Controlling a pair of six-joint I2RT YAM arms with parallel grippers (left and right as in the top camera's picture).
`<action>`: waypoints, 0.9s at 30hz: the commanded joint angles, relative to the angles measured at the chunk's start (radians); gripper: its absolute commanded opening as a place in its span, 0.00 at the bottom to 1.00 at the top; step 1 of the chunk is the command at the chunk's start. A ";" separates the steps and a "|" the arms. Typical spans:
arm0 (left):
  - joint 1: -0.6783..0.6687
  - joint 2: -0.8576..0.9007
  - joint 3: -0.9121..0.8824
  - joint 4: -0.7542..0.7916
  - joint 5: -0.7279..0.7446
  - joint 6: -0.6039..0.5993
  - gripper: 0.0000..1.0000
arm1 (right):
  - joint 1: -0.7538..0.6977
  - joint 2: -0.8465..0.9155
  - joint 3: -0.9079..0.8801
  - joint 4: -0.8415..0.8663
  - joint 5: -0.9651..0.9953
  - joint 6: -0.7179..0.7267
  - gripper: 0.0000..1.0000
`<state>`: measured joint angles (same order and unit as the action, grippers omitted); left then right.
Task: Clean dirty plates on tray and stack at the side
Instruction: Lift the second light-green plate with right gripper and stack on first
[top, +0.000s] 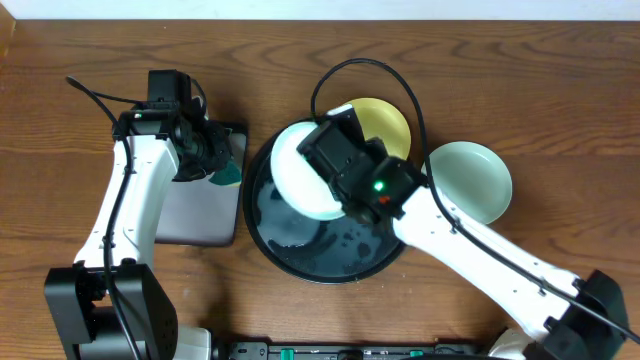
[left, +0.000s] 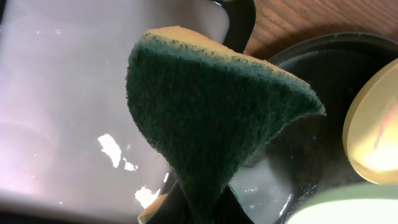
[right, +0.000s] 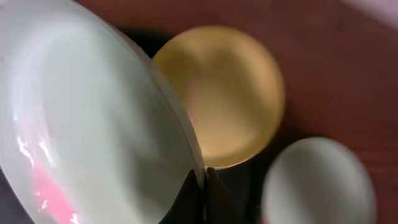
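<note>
One sponge is pinched in the left end effector above the grey tray. The right end effector clamps one mint plate, tilted over the black tray. Three plates in all: the yellow plate lies at its far rim, and the second mint plate sits beside it on the bench.

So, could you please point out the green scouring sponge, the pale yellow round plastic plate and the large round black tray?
green scouring sponge (left: 217, 118): left wrist view, green face.
pale yellow round plastic plate (right: 224, 93): right wrist view, its middle.
large round black tray (top: 330, 255): overhead view, bare wet floor.
</note>
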<state>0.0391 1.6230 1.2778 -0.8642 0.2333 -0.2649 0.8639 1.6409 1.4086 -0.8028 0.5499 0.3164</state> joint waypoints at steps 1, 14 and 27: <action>0.003 -0.024 0.026 -0.002 -0.003 -0.001 0.08 | 0.055 -0.053 0.024 0.010 0.249 -0.069 0.01; 0.003 -0.024 0.026 -0.003 -0.011 -0.001 0.08 | 0.208 -0.072 0.024 0.155 0.621 -0.298 0.01; 0.003 -0.024 0.026 -0.002 -0.011 -0.001 0.08 | 0.271 -0.072 0.019 0.198 0.764 -0.285 0.01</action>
<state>0.0391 1.6230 1.2781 -0.8642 0.2295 -0.2649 1.1385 1.5883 1.4090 -0.5915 1.2766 -0.0113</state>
